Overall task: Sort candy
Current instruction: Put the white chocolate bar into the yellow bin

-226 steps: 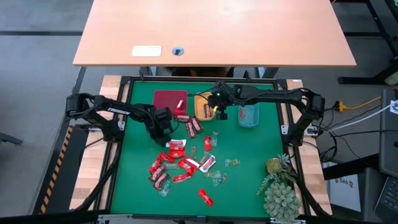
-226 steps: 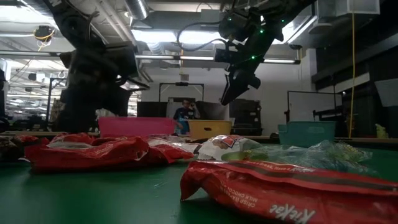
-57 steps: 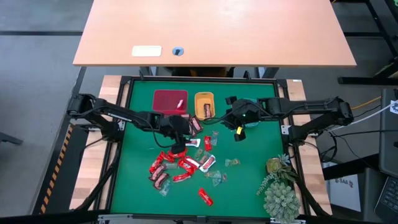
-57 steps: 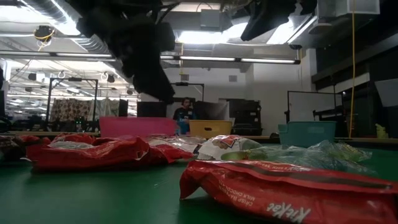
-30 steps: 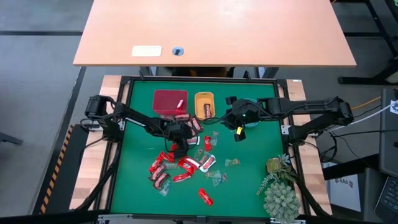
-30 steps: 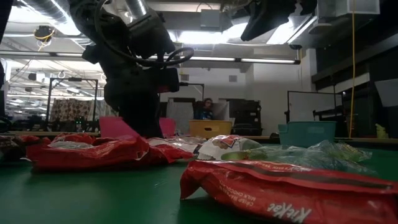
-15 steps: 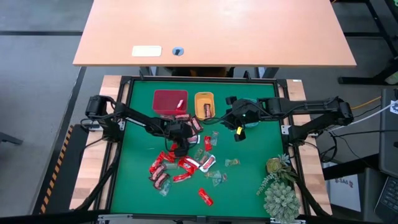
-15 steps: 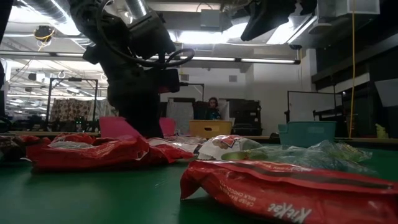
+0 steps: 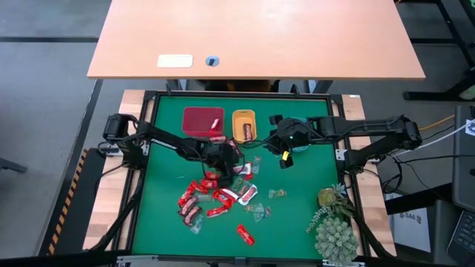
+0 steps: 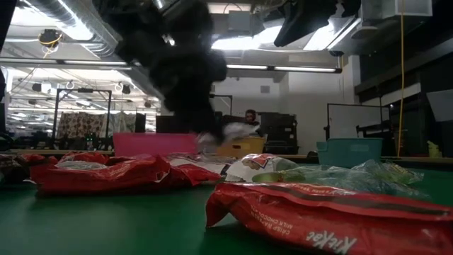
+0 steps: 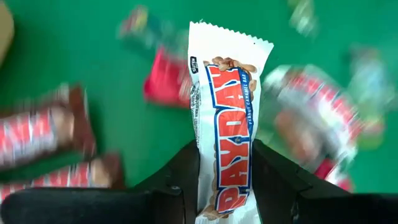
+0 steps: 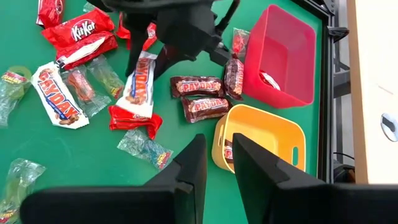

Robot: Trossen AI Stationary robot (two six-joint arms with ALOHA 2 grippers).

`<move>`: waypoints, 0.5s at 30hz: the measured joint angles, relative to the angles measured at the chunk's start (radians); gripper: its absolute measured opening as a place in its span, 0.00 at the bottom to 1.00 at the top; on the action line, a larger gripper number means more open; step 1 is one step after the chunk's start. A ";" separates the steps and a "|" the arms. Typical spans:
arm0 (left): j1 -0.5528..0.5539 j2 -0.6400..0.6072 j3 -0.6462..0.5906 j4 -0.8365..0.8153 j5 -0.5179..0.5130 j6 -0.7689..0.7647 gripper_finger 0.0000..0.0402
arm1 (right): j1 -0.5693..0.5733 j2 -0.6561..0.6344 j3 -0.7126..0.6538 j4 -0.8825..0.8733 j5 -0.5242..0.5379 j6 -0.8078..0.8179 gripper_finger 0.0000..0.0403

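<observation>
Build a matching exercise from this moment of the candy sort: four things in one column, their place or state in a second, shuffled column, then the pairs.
Things
1. white PayDay bar
2. right gripper
3. red tray
4. yellow tray

Places or states
A. open, holding nothing, above the mat by the teal tray
B. pinched between the left gripper's fingers, lifted off the mat
C. beside the red tray, nearer the right gripper
D. at the mat's far edge, one small wrapped piece inside

Pairs: 1-B, 2-A, 3-D, 4-C
</observation>
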 joint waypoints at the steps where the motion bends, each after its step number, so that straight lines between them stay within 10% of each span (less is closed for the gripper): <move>1: 0.001 0.000 0.018 0.000 0.000 0.004 0.29 | 0.000 0.000 0.000 0.000 0.000 0.000 0.19; 15: 0.126 -0.002 0.148 -0.005 -0.169 0.008 0.29 | 0.000 0.000 0.000 0.000 0.000 0.000 0.19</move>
